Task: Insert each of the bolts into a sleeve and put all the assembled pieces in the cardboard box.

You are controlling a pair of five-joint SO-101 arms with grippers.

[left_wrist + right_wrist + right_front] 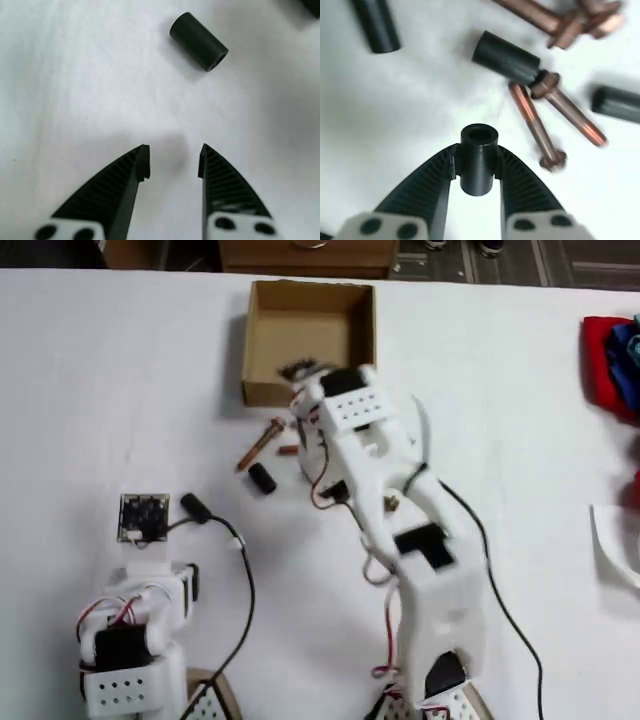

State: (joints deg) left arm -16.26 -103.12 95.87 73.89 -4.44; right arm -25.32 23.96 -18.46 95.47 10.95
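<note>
Setup: white worktop [100,390] with an open brown cardboard box [262,392] at its far side.

The white right arm [400,510] is stretched out, its front end hiding the box's near right corner from above. The white left arm [135,640] sits folded at the near edge, well apart from the box.

Right gripper [477,152]: jaws closed from both sides on a short black cylindrical sleeve [479,167], its open bore facing the wrist camera.

Left gripper [173,160]: jaws parted, holding nothing, over bare worktop. A second black sleeve [199,42] lies on its side ahead of them, not touching.

Beyond the held sleeve a third black sleeve [506,57] lies flat, seemingly touching a bolt head (view blurred). Loose copper-coloured bolts [535,122] lie just beside it on the worktop.
</note>
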